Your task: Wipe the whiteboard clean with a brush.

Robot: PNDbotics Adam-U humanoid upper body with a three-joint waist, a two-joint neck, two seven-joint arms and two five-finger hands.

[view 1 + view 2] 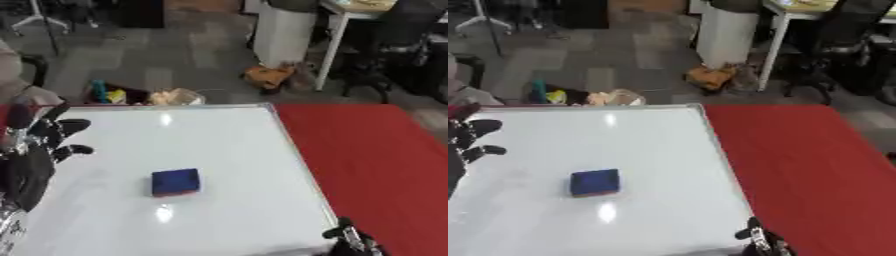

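Observation:
A blue block-shaped brush (176,182) with a reddish lower edge lies flat near the middle of the white whiteboard (219,145). No marks show on the board's surface. My left hand (39,145) hovers over the board's left edge, well left of the brush, its fingers spread and relaxed, holding nothing. Only the fingertips of my right hand (350,239) show at the board's near right corner, far from the brush.
The whiteboard lies on a red table cover (376,160) that stretches to the right. Beyond the table's far edge are a grey floor, bags and clutter (140,95), an orange object (269,76), a white cabinet (282,30) and a dark chair (394,45).

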